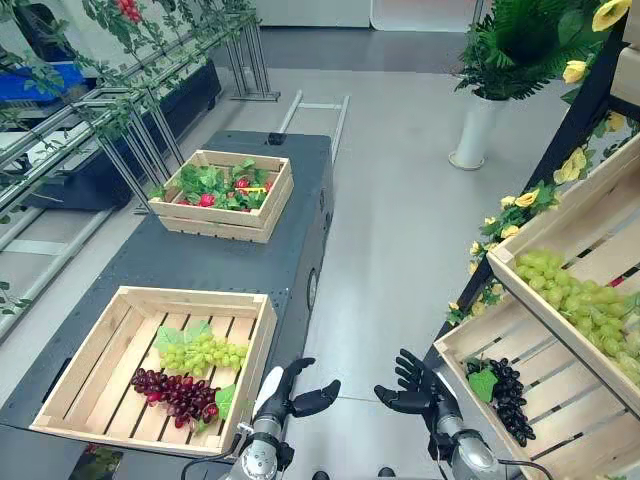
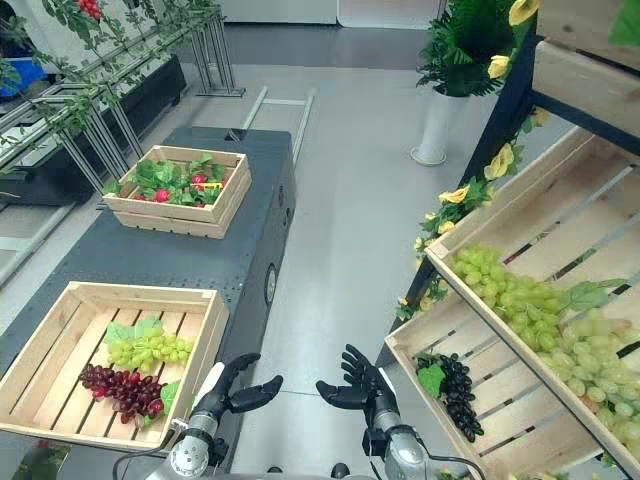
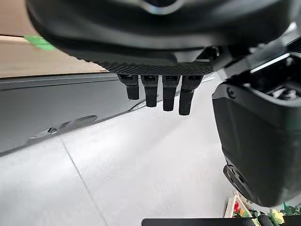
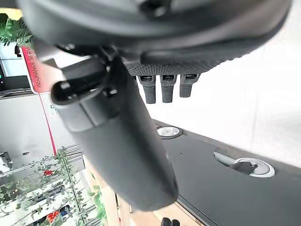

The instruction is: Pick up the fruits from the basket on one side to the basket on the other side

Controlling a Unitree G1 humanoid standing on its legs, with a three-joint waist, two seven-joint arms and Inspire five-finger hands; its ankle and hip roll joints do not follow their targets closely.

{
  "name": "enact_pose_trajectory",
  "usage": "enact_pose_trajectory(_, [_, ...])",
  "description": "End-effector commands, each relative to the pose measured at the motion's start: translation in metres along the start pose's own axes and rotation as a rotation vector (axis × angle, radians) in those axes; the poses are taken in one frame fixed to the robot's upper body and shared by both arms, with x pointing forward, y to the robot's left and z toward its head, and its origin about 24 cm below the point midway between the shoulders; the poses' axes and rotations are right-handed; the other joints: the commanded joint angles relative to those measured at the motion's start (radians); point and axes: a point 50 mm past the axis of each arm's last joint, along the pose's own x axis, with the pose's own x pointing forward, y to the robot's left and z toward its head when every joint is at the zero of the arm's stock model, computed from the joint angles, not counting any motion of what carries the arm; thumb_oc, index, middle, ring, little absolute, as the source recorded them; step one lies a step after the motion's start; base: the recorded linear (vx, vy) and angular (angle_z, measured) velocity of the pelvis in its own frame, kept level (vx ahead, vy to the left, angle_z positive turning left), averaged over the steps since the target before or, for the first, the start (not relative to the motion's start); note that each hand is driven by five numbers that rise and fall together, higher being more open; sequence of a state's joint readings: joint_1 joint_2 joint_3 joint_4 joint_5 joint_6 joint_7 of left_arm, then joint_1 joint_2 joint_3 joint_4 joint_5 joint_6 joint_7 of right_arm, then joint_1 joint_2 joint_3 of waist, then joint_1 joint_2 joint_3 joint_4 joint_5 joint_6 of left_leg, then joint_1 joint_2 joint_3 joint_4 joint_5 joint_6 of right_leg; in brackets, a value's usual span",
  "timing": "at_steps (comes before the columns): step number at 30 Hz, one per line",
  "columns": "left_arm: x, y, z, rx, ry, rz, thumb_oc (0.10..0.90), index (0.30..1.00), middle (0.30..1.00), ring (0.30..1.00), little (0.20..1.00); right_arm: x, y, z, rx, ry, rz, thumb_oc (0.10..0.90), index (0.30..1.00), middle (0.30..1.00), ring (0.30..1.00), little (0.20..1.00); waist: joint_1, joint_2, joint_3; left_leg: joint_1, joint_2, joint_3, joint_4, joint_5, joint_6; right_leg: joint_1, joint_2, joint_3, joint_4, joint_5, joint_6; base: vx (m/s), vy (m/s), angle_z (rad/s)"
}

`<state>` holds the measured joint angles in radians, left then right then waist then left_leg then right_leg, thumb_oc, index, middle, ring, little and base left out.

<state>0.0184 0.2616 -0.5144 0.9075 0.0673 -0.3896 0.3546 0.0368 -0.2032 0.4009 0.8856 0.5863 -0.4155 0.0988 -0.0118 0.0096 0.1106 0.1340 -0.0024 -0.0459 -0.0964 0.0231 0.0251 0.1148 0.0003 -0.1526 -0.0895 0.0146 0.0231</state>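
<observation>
**Both hands empty, no fruit lifted yet**

Your left hand [image 1: 292,392] and right hand [image 1: 415,390] hang low over the floor, between the desk and the shelf. Their fingers are straight and spread, holding nothing.

The nearest fruit on your left lies in the pale slatted wooden crate [image 1: 258,360] on the dark grey desk [image 1: 150,260]. It holds one bunch of purple grapes [image 1: 175,390] at the near end and one bunch of green grapes [image 1: 203,352] just behind it. On your right, the lower wooden shelf crate [image 1: 560,400] holds one bunch of black grapes [image 1: 508,395].

I judge the reach has not begun. Choose one bunch, come down over its top near the stem, and close gently round the cluster so berries neither crush nor drop. Lift clear of the crate wall before you cross.

Further back, the upper shelf crate [image 1: 600,190] carries a heap of pale green grapes [image 1: 570,295], its bunches too merged to count. The far desk crate [image 1: 215,225] holds red fruits [image 1: 207,200] among leaves, number unclear. There are at least five crates in all.
</observation>
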Motion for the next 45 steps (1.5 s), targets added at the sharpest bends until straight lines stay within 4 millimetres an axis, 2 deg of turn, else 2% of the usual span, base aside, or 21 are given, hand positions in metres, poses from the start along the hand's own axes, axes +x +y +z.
enact_pose_trajectory(1, [0.020, 0.005, 0.034, -0.045, -0.159, 0.021, 0.800, 0.900, 0.900, 0.900, 0.900, 0.016, 0.011, 0.028, 0.070, -0.138, 0.029, 0.800, 0.900, 0.900, 0.900, 0.900, 0.008, -0.015, -0.003, 0.017, -0.076, 0.044, 0.009, -0.102, 0.034, 0.034, -0.002, 0.021, 0.015, -0.054, 0.013, 0.27, 0.215, -0.06])
enact_pose_trajectory(9, [0.021, 0.000, 0.034, -0.114, -0.144, -0.054, 0.800, 0.900, 0.900, 0.900, 0.900, 0.017, 0.014, 0.024, 0.090, -0.105, 0.051, 0.800, 0.900, 0.900, 0.900, 0.900, 0.010, -0.013, -0.002, 0.017, -0.075, 0.044, 0.009, -0.100, 0.032, 0.034, -0.001, 0.024, 0.013, -0.052, 0.011, 0.00, 0.000, 0.00])
enact_pose_trajectory(17, [0.019, -0.006, 0.014, -0.282, 0.029, -0.161, 0.800, 0.900, 0.900, 0.900, 0.900, 0.017, 0.019, 0.024, 0.174, -0.119, 0.121, 0.800, 0.900, 0.900, 0.900, 0.900, 0.012, -0.009, -0.009, 0.013, -0.075, 0.043, 0.009, -0.097, 0.030, 0.036, -0.004, 0.016, 0.004, -0.047, 0.015, 0.00, -0.003, 0.00])
enact_pose_trajectory(22, [0.023, -0.003, 0.022, -0.215, -0.018, -0.124, 0.800, 0.900, 0.900, 0.900, 0.900, 0.019, 0.020, 0.027, 0.181, -0.131, 0.082, 0.800, 0.900, 0.900, 0.900, 0.900, 0.015, -0.005, -0.009, 0.010, -0.076, 0.041, 0.009, -0.093, 0.029, 0.034, -0.007, 0.012, 0.004, -0.046, 0.015, -0.04, -0.019, 0.02])
enact_pose_trajectory(24, [0.026, 0.001, 0.027, -0.172, -0.042, -0.101, 0.800, 0.900, 0.900, 0.900, 0.900, 0.019, 0.021, 0.021, 0.296, -0.104, 0.115, 0.800, 0.900, 0.900, 0.900, 0.900, 0.016, -0.002, -0.010, 0.011, -0.076, 0.040, 0.009, -0.091, 0.028, 0.037, -0.009, 0.011, 0.002, -0.045, 0.014, -0.01, -0.004, 0.02])
enact_pose_trajectory(31, [0.028, 0.003, 0.035, -0.152, -0.098, -0.096, 0.800, 0.900, 0.900, 0.900, 0.900, 0.021, 0.020, 0.023, 0.233, -0.100, 0.040, 0.800, 0.900, 0.900, 0.900, 0.900, 0.013, 0.004, -0.010, 0.009, -0.076, 0.040, 0.009, -0.084, 0.027, 0.035, -0.010, 0.014, 0.004, -0.043, 0.013, 0.00, -0.002, 0.01])
enact_pose_trajectory(36, [0.032, 0.019, 0.054, -0.239, -0.195, -0.037, 0.800, 0.900, 0.900, 0.900, 0.900, 0.022, 0.023, 0.050, 0.099, -0.234, -0.008, 0.800, 0.900, 0.900, 0.900, 0.900, 0.011, 0.008, 0.004, -0.001, -0.076, 0.036, 0.009, -0.079, 0.026, 0.026, -0.010, 0.021, 0.004, -0.038, 0.012, -0.01, 0.002, 0.00])
enact_pose_trajectory(39, [0.032, 0.038, 0.075, -0.218, -0.333, 0.040, 0.800, 0.900, 0.900, 0.900, 0.900, 0.024, 0.018, 0.065, 0.055, -0.279, -0.013, 0.800, 0.900, 0.900, 0.900, 0.900, 0.016, 0.012, 0.015, -0.011, -0.076, 0.030, 0.009, -0.075, 0.025, 0.016, -0.012, 0.020, 0.002, -0.033, 0.011, -0.04, 0.013, 0.03])
enact_pose_trajectory(43, [0.029, 0.070, 0.096, -0.149, -0.481, 0.160, 0.800, 0.900, 0.900, 0.900, 0.900, 0.021, 0.004, 0.072, 0.092, -0.302, -0.009, 0.800, 0.900, 0.900, 0.900, 0.900, 0.024, 0.012, 0.020, -0.020, -0.075, 0.024, 0.009, -0.072, 0.022, 0.010, -0.013, 0.015, 0.002, -0.033, 0.010, -0.01, 0.005, 0.06])
enact_pose_trajectory(44, [0.026, 0.085, 0.106, -0.106, -0.550, 0.215, 0.800, 0.900, 0.900, 0.900, 0.900, 0.019, 0.001, 0.074, 0.069, -0.307, 0.008, 0.800, 0.900, 0.900, 0.900, 0.900, 0.026, 0.012, 0.021, -0.023, -0.074, 0.023, 0.009, -0.070, 0.020, 0.009, -0.014, 0.011, 0.002, -0.033, 0.009, 0.00, 0.010, 0.07])
enact_pose_trajectory(45, [0.025, 0.088, 0.107, -0.097, -0.560, 0.223, 0.800, 0.900, 0.900, 0.900, 0.900, 0.019, 0.000, 0.074, 0.067, -0.308, 0.014, 0.800, 0.900, 0.900, 0.900, 0.900, 0.026, 0.012, 0.021, -0.024, -0.074, 0.023, 0.009, -0.070, 0.020, 0.009, -0.014, 0.010, 0.002, -0.033, 0.009, 0.00, 0.022, 0.06])
